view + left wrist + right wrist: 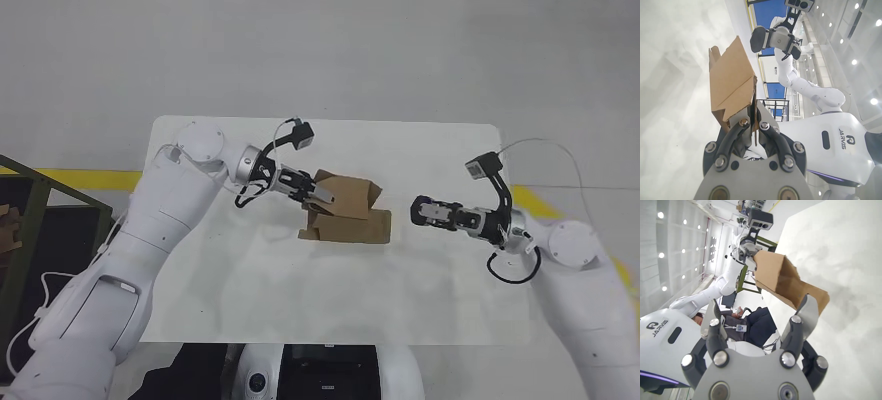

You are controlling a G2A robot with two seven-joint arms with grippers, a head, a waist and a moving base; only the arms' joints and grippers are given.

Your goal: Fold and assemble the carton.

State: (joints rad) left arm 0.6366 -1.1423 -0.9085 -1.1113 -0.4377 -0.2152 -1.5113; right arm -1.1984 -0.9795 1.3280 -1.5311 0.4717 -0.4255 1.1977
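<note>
A brown cardboard carton [348,210] is held partly folded in the air above the middle of the white table [250,300], one panel raised. My left gripper [318,198] is shut on the carton's left edge flap; in the left wrist view its fingers [743,130] pinch the thin cardboard wall of the carton [730,89]. My right gripper [418,212] hovers open to the right of the carton, apart from it. In the right wrist view its fingers [808,308] stand wide, with the carton [780,275] ahead and its open inside facing me.
A dark green frame [40,200] stands off the table's left side. The table's front half and far right are bare white surface.
</note>
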